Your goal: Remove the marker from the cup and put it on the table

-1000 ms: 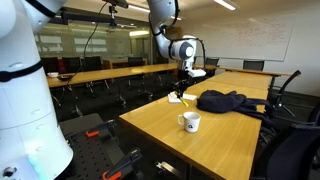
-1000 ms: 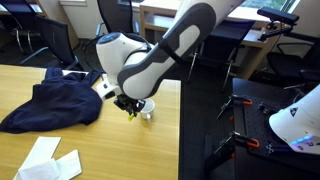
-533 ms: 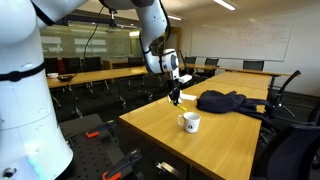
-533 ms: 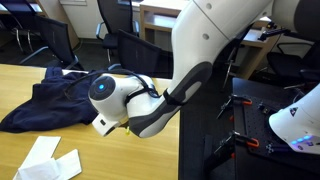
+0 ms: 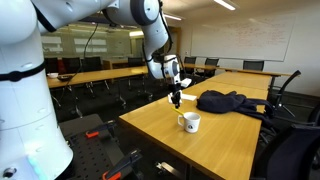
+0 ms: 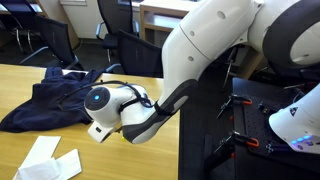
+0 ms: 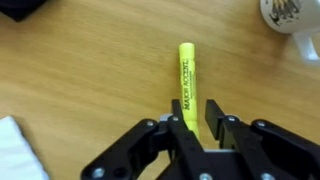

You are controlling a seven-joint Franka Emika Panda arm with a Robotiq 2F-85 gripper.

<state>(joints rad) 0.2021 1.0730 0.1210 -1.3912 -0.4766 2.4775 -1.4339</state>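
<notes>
The marker (image 7: 186,75) is a yellow highlighter at my fingertips, just above the light wooden table (image 7: 80,70). Its near end sits between my gripper's (image 7: 195,108) jaws. It rests against one finger, with a gap to the other, so the gripper is open. The white cup (image 7: 290,15) is at the top right edge of the wrist view, apart from the marker. In an exterior view, the gripper (image 5: 175,100) hangs low over the table (image 5: 220,140), beyond the cup (image 5: 189,122). In an exterior view, the arm (image 6: 130,110) hides the cup, the marker and the jaws.
A dark jacket (image 5: 225,101) lies on the table behind the cup and also shows in an exterior view (image 6: 50,100). White papers (image 6: 45,160) lie near the table edge, and one corner shows in the wrist view (image 7: 15,150). Black chairs (image 5: 285,95) stand around the table.
Over the last second the wrist has turned and dropped toward the table beside the cup. In the last half second it has barely moved.
</notes>
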